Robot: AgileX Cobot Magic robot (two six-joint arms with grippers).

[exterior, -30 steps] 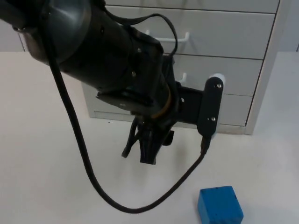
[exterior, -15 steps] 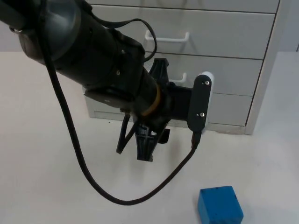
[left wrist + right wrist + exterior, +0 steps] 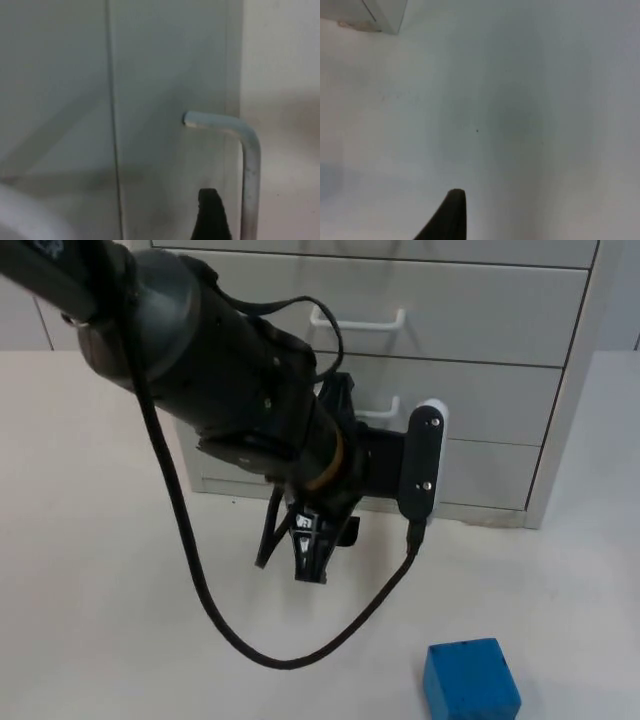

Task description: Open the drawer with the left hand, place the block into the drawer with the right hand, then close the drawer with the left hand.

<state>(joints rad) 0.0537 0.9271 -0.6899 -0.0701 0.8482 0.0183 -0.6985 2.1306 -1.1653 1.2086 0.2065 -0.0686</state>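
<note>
The drawer cabinet stands shut, every front flush. The blue block sits on the white table, out in front and well apart from the cabinet, with nothing touching it.

So the first step is in hand: getting a drawer open. The left gripper hangs low before the cabinet's foot. Its wrist view has a drawer front close up, with a white bar handle just beside the gripper's black tip but apart from it. Which drawer that handle belongs to I can't settle, but this gripper is about half open.

To my eye the next move is to get around that bar, close on it, and pull straight out — a skewed pull might slip off.

The right gripper waits over bare table; its state I cannot tell.

Against a second ago, the left arm has shifted leftward and nearer the cabinet. The block hasn't budged.
</note>
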